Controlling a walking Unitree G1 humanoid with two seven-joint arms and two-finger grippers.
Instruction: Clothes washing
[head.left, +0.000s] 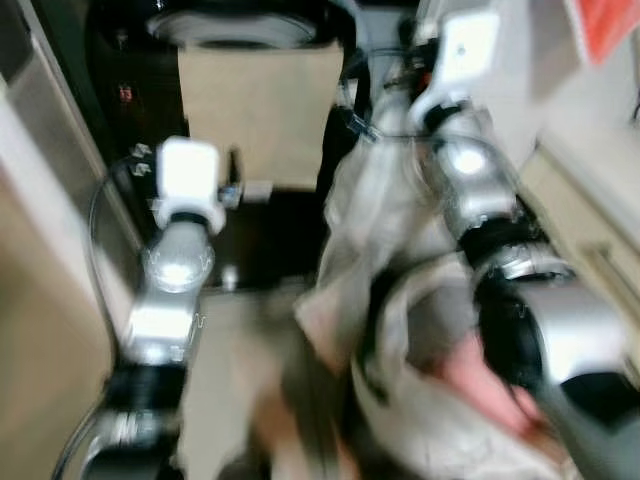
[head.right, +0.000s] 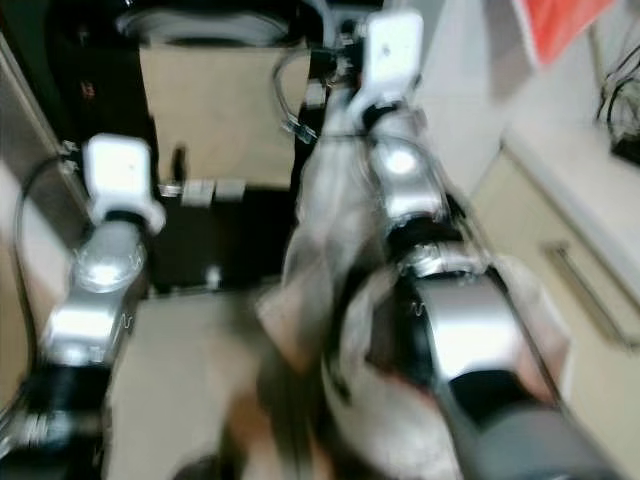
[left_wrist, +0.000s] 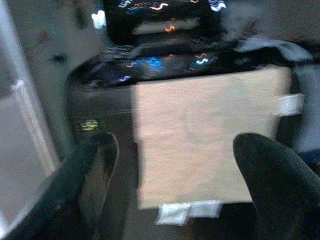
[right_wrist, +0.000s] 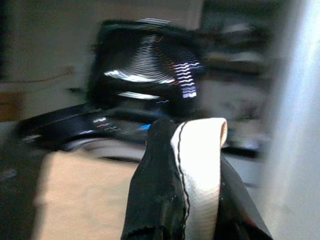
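black washing machine (left_wrist: 100, 105), tan cardboard panel (left_wrist: 200, 145), white-and-pink laundry (head.left: 440, 380), black-edged cream strap (right_wrist: 200, 165)

**Strap pinched in your right gripper**

Your right gripper (right_wrist: 192, 200) had its black fingers (right_wrist: 155, 200) closed on a cream strap (right_wrist: 200, 165) with dark stitching. Beyond it stood a blurred black machine (right_wrist: 145, 70) above a tan panel (right_wrist: 85, 195).

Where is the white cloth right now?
The white cloth is pinched in the right hand, raised on the robot's right side in front of the dark washing machine with its tan panel.
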